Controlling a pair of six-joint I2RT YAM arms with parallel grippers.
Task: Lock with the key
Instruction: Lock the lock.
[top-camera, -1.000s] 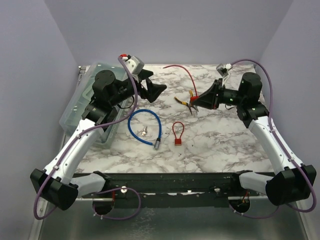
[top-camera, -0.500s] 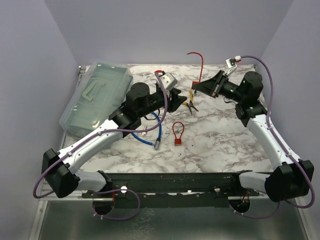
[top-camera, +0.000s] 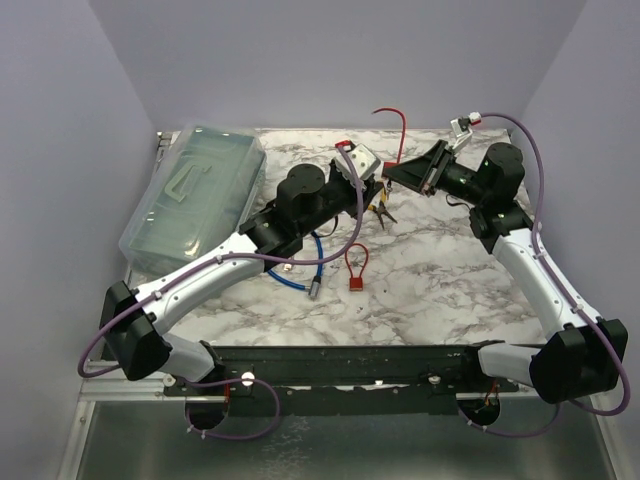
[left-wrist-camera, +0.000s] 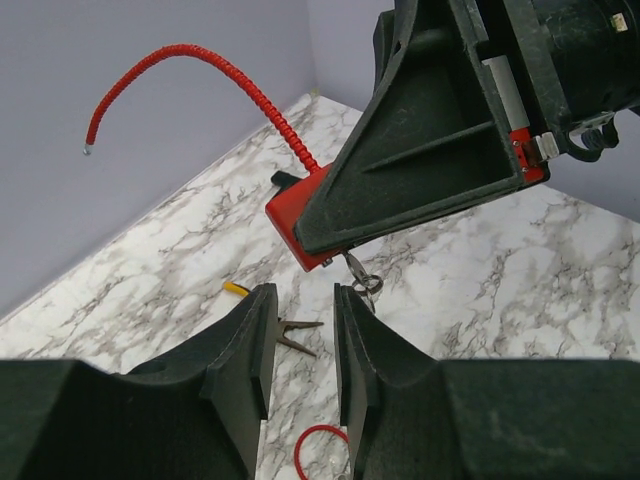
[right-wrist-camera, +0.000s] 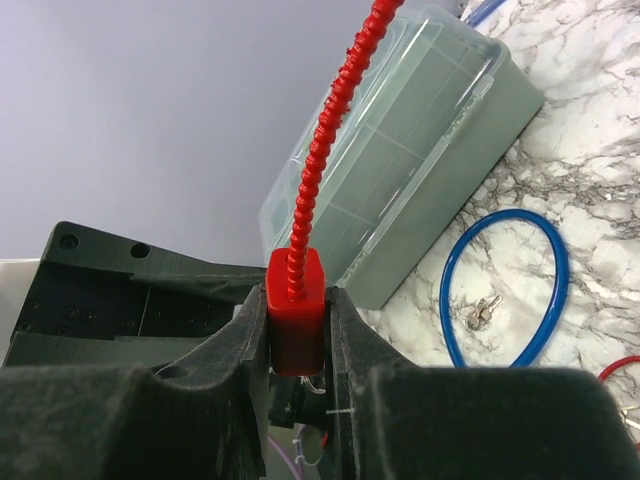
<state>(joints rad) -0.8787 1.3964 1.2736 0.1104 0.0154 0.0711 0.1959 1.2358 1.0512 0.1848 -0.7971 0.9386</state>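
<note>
My right gripper (right-wrist-camera: 297, 298) is shut on the red lock body (right-wrist-camera: 296, 310), holding it above the table at the back right (top-camera: 393, 166). The lock's ribbed red cable (right-wrist-camera: 335, 110) stands free, its loose end in the air (left-wrist-camera: 90, 148). In the left wrist view a small key (left-wrist-camera: 357, 270) on a ring hangs from the underside of the lock body (left-wrist-camera: 288, 215), just beyond the right finger's tip. My left gripper (left-wrist-camera: 302, 295) sits just below and short of the key, its jaws a narrow gap apart with nothing between them.
A clear plastic box (top-camera: 195, 195) stands at the back left. A blue cable loop (right-wrist-camera: 505, 290) with keys (right-wrist-camera: 482, 312) inside it lies under my left arm. A small red padlock (top-camera: 355, 268) and yellow-handled pliers (top-camera: 380, 208) lie mid-table.
My left arm swung from the plastic box to the middle, up to the right gripper, and its jaws narrowed. The right gripper lifted the red lock and turned it toward the back.
</note>
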